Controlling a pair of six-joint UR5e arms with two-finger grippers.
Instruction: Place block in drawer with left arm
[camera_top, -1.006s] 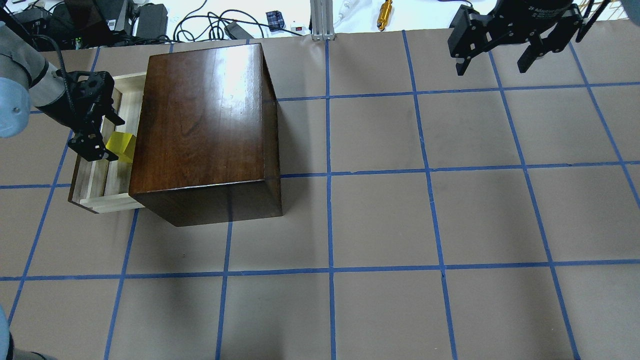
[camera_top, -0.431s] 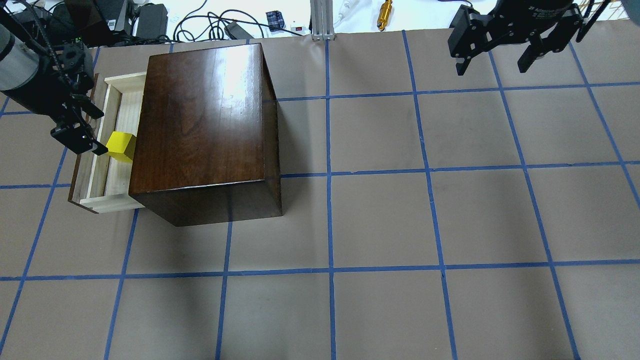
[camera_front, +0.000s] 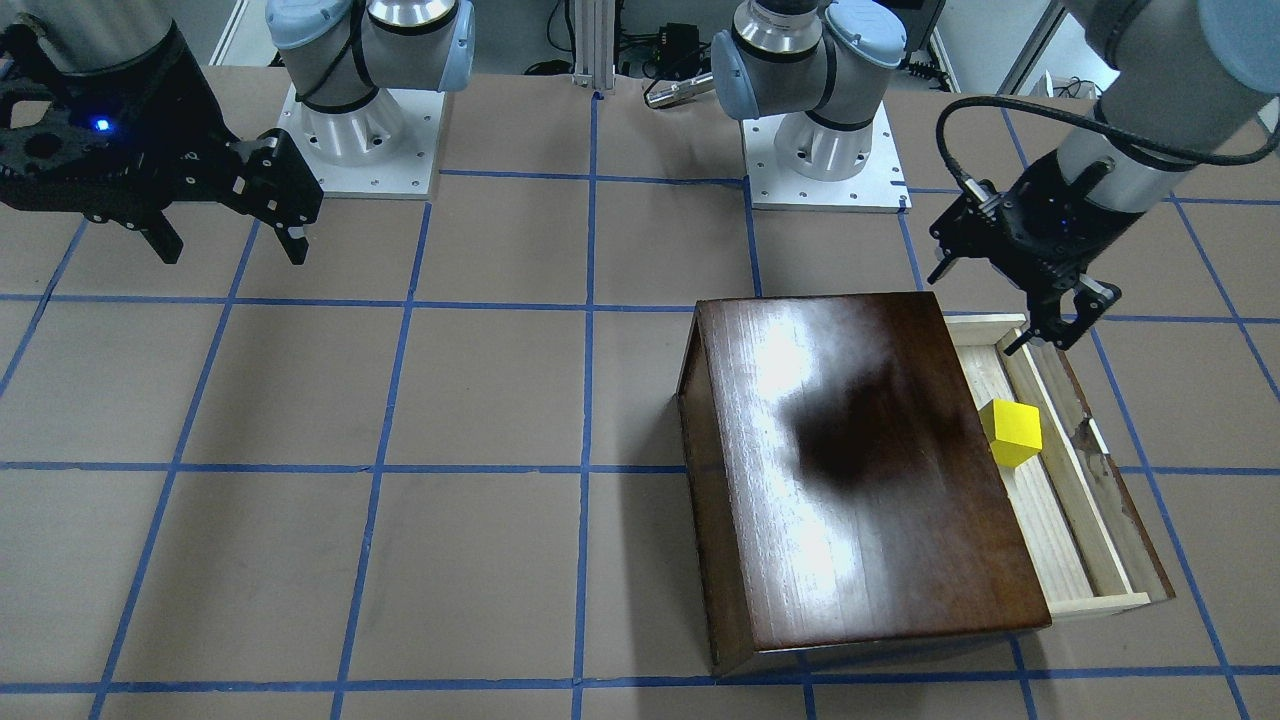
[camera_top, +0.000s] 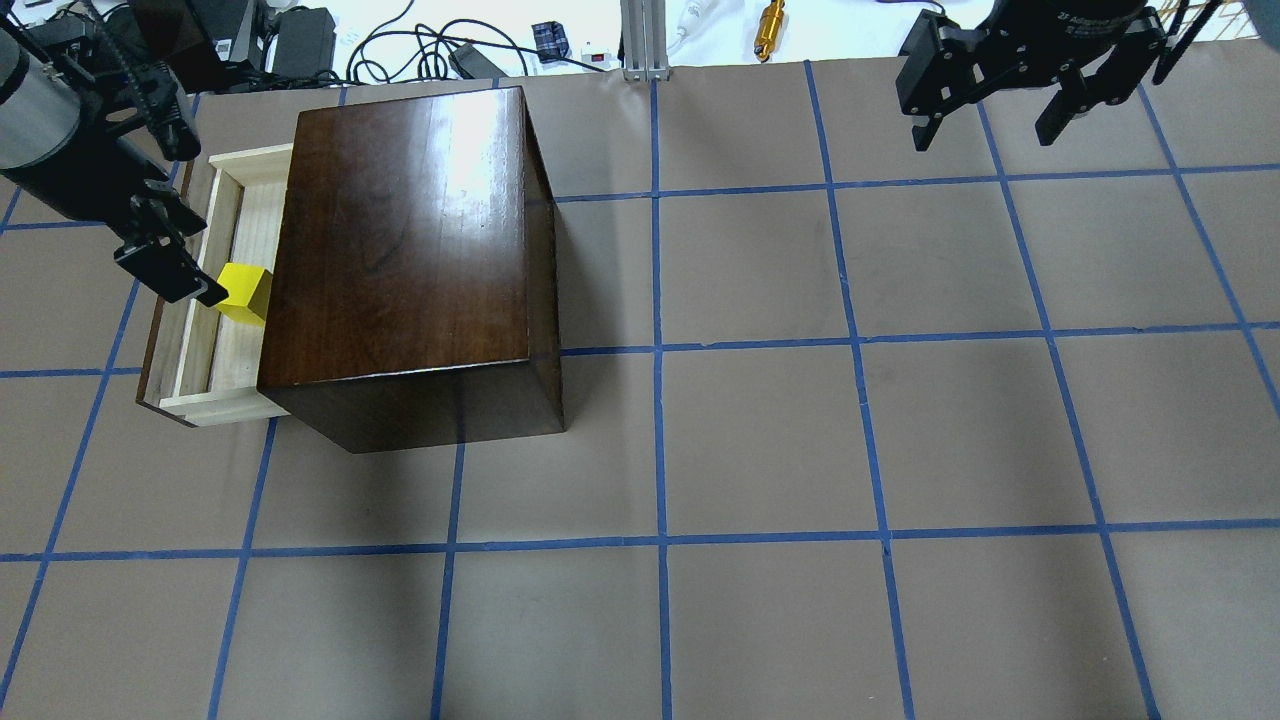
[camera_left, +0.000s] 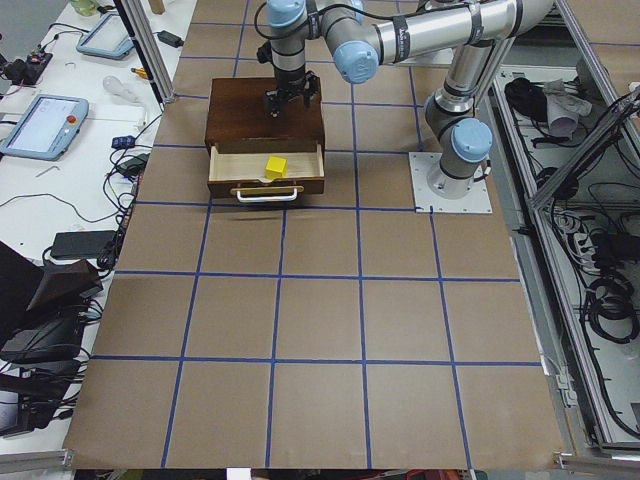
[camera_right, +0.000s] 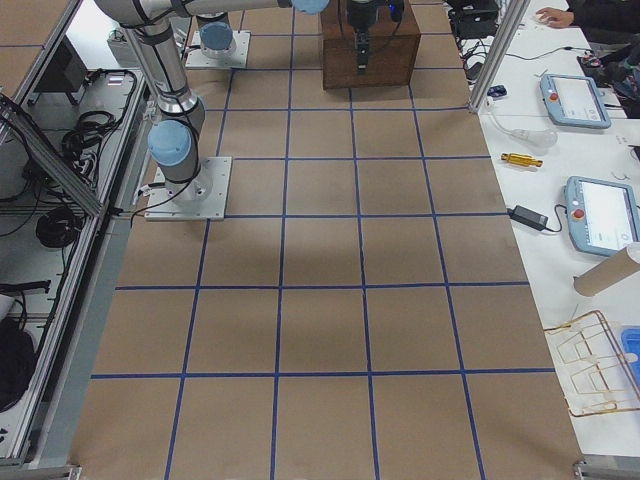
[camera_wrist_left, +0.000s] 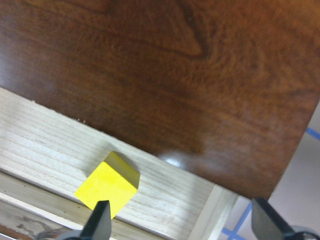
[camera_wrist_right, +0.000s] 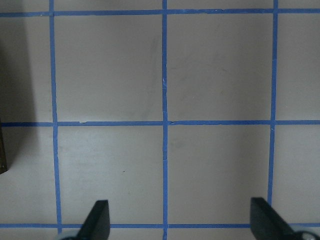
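In the drawer, the cabinet partly hides the block

I am plainly driving a robotics lab rig. The left arm and right arm stand bolted to metal plates on a table papered brown and gridded in blue tape. Teach pendants lie on a white bench, and cables crowd the edge.
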